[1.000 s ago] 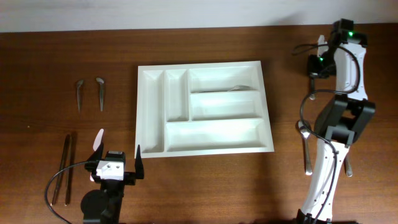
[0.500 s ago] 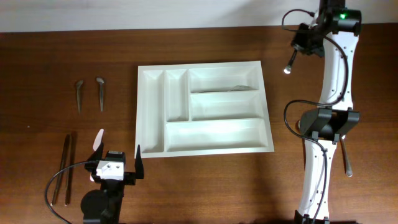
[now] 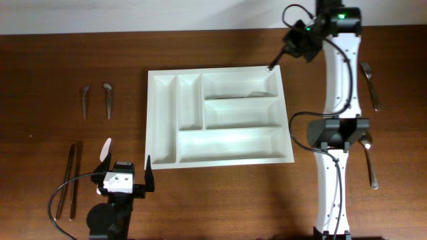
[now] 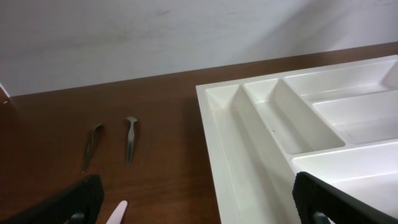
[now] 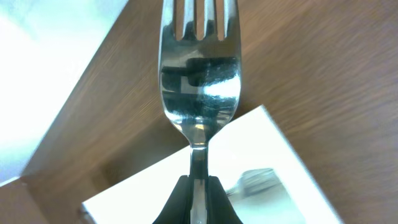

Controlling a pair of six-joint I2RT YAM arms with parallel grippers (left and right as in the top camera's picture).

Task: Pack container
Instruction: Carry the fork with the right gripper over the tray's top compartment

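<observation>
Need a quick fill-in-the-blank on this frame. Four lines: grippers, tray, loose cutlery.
1. The right gripper is shut on a ____.
2. The left gripper stands ____, holding nothing.
3. The container is divided into ____ compartments.
4. On the table, left of the container, ____ short utensils lie side by side.
Missing words: fork; open; five; two.
</observation>
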